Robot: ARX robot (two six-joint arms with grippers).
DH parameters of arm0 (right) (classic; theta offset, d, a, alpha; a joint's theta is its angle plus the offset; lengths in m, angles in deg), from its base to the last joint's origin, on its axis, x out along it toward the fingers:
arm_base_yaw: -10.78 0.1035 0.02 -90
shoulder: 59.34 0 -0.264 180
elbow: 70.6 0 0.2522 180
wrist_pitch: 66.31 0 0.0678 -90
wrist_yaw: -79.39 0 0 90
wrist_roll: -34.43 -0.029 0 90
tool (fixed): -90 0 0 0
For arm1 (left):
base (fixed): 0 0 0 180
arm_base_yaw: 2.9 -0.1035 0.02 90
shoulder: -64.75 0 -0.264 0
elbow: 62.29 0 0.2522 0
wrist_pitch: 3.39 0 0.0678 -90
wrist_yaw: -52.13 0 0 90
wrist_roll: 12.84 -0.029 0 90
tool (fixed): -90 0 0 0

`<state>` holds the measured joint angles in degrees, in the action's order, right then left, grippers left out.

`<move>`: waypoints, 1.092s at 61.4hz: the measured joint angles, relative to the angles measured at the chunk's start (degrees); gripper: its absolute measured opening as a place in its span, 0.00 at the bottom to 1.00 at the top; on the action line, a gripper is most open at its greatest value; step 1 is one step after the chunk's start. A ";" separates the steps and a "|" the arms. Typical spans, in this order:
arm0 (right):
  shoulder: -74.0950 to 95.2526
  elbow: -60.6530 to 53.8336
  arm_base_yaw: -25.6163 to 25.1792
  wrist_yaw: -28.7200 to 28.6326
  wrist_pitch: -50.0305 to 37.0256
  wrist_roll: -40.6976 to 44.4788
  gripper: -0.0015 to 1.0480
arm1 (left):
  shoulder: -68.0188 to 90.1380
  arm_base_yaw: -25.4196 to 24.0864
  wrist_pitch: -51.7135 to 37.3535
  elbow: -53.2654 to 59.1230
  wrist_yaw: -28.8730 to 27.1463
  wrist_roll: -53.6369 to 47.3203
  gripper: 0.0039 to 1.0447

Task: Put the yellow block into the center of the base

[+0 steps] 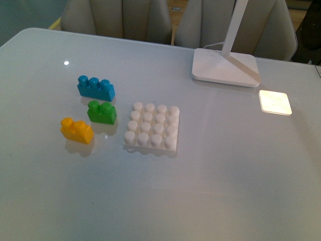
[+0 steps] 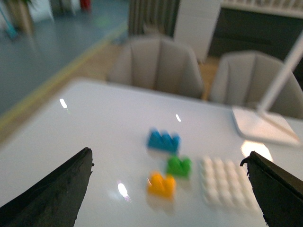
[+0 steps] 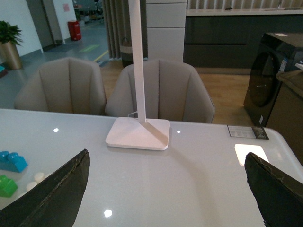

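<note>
- The left gripper point(image 2: 166, 154) hangs above the table point(image 1: 225, 175) with its two dark fingers point(image 2: 52, 194) spread wide apart and nothing between them; its wrist view is blurred
- The yellow block point(image 1: 76, 130) is the leftmost piece in the front view; it sits upright on the table with two studs on top, apart from the base and not yet on it
- The blue brick point(image 1: 96, 88) with three studs stands farther back, just behind the green one
- The green brick point(image 1: 102, 112) sits between the blue brick and the yellow block, near both but with a gap to each
- The base point(image 1: 152, 127) lies flat to the right of the green brick, its four-by-four studs all bare
- The white lamp foot point(image 1: 224, 67) rests well behind and to the right of the base, with a slanted stem rising from it
- A bright square patch of light point(image 1: 275, 102) lies on the table right of the lamp foot
- The right gripper point(image 3: 166, 156) is likewise spread wide and empty, facing the lamp foot and two grey chairs point(image 3: 158, 90)
</note>
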<state>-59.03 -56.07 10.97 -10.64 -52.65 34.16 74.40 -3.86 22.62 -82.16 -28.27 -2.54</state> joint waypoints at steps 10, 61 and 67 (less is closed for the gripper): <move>0.00 0.00 0.00 0.02 0.02 0.00 0.91 | 13.88 5.42 -8.20 -1.68 -2.95 8.17 0.93; 0.00 0.00 0.00 0.04 0.02 0.00 0.91 | 108.39 15.76 -74.44 -16.76 -13.03 1.22 0.93; 0.00 0.00 0.00 0.02 0.02 0.00 0.91 | 112.89 15.15 -75.36 -19.37 -12.79 -2.21 0.93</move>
<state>-59.03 -56.07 10.97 -10.62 -52.63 34.16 187.29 11.29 -52.75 -101.52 -41.05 -4.75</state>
